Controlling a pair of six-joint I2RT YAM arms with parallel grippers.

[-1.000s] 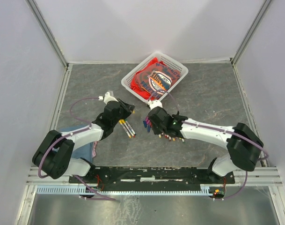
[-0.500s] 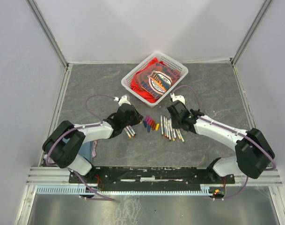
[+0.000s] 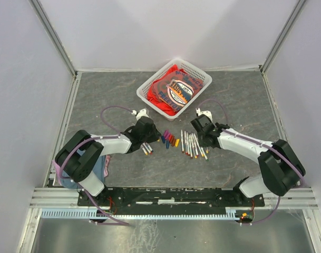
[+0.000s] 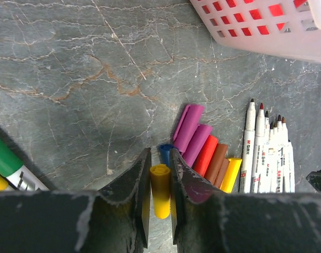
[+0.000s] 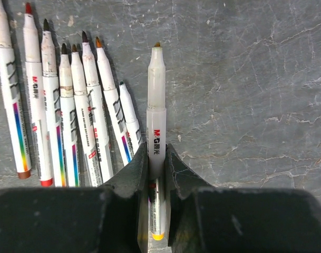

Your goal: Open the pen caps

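Left gripper (image 4: 160, 154) clenched on a yellow cap (image 4: 161, 184), held close to the bench (image 4: 70, 63). Just ahead of it the other pen caps (image 4: 202, 150) lie side by side on the bench: blue, purple, red, brown, yellow. Right of those, a row of uncapped pens (image 5: 60, 105). Right gripper (image 5: 156, 155) grips one white pen (image 5: 156, 95), tip bare.

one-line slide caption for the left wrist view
Left end effector pinching a yellow pen cap beside the row of loose caps and uncapped pens
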